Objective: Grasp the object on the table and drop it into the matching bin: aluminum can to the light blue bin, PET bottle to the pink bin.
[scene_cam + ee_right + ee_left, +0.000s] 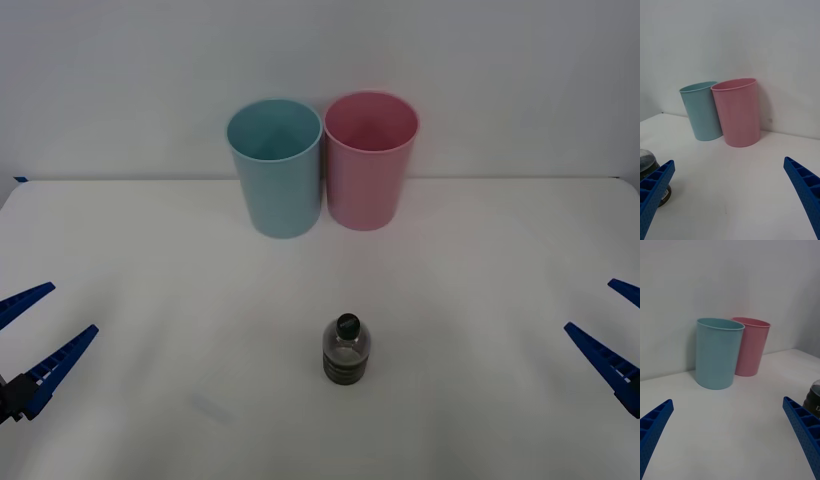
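— Wide flat white tabletop (150, 250), with tall light blue plastic bin (274, 167) touching tall pink plastic bin (369, 160) at the far edge.

— Small clear plastic bottle (347, 350), upright, near centre. Left gripper (28, 338) and right gripper (618, 328) spread wide, grasping nothing, well apart from it.

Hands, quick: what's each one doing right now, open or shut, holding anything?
Left hand: open, empty, well above the table's left edge.
Right hand: open, empty, well above the right edge.
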